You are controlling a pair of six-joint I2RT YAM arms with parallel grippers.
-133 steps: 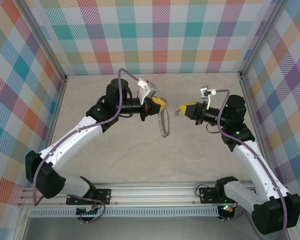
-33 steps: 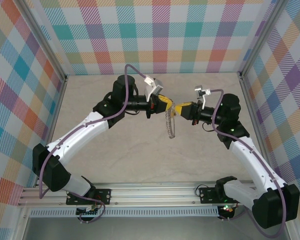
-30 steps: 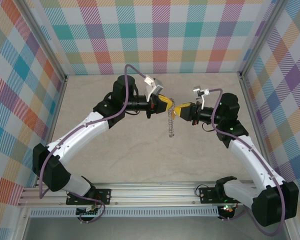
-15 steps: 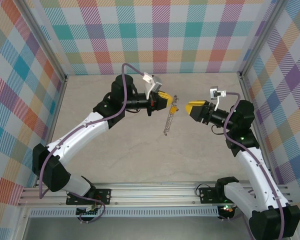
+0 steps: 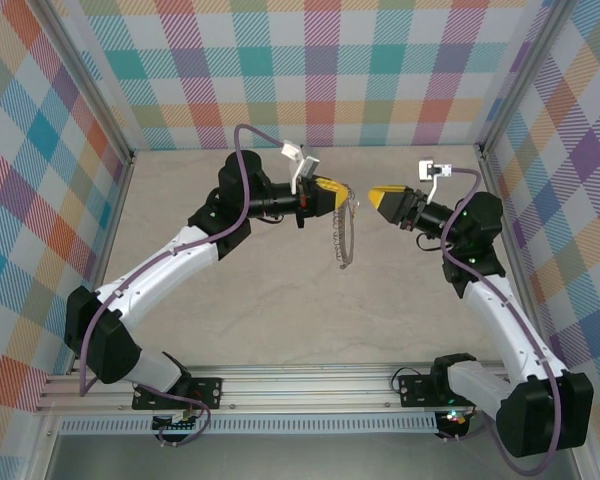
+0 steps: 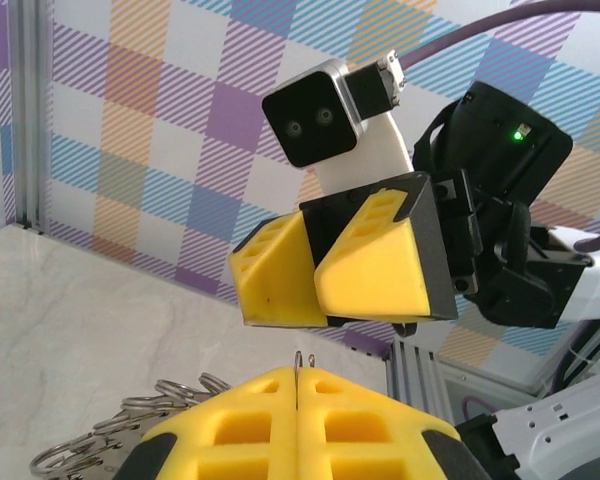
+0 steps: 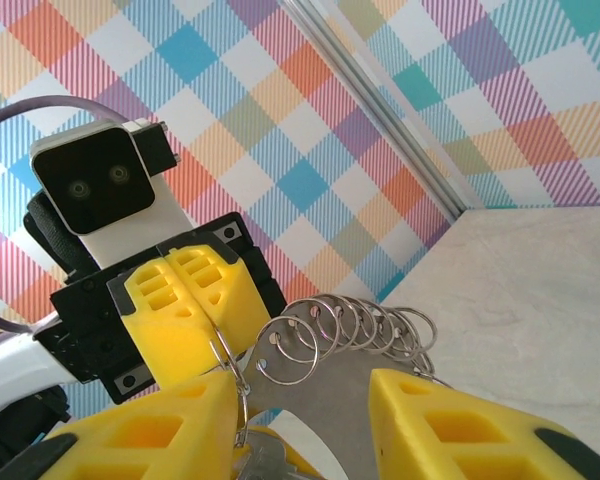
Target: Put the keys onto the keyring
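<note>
The keyring (image 5: 342, 236) hangs edge-on like a chain from my left gripper (image 5: 342, 191), which is shut on one of its wire loops (image 6: 298, 362). In the right wrist view the keyring (image 7: 380, 335) is a grey band fringed with several silvery loops, pinched by the left gripper (image 7: 212, 305). A small key (image 7: 268, 468) with yellow behind its metal dangles from a loop at the bottom edge, next to my right gripper's left finger (image 7: 150, 425). My right gripper (image 5: 373, 192) stands open, a short way right of the ring and apart from it.
Both grippers are held above the beige table (image 5: 280, 310). Plaid walls (image 5: 320, 70) close in the back and both sides, with metal corner posts (image 5: 500, 110). An aluminium rail (image 5: 310, 385) runs along the near edge between the arm bases.
A second ago the two grippers met at the ring. My right gripper has since opened and drawn back to the right. The keyring stays with the left gripper and has swung slightly.
</note>
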